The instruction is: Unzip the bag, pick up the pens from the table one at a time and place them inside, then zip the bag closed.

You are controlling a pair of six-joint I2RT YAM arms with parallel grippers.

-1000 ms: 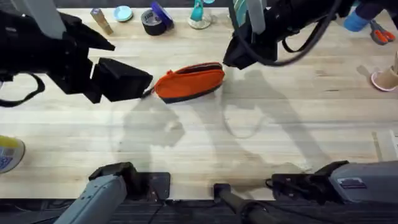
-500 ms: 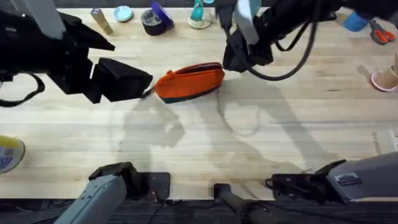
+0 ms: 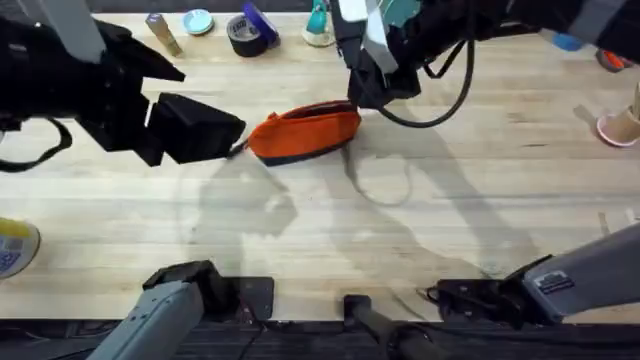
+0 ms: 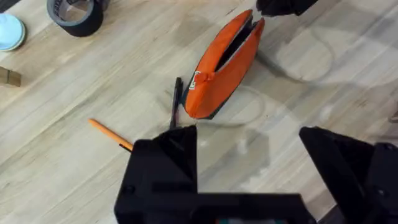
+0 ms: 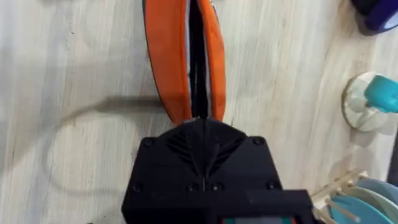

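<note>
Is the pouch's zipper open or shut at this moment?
Open: the left wrist view shows the orange pouch with a dark gap along its top, and both pens lie on the table outside.

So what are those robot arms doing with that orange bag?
The right hand is closed at one end of the small orange fabric pencil pouch, right on its zipper line. The left hand is open near the pouch's other end. A thin orange pen and a dark pen lie on the light wooden table, not yet inside.
</note>
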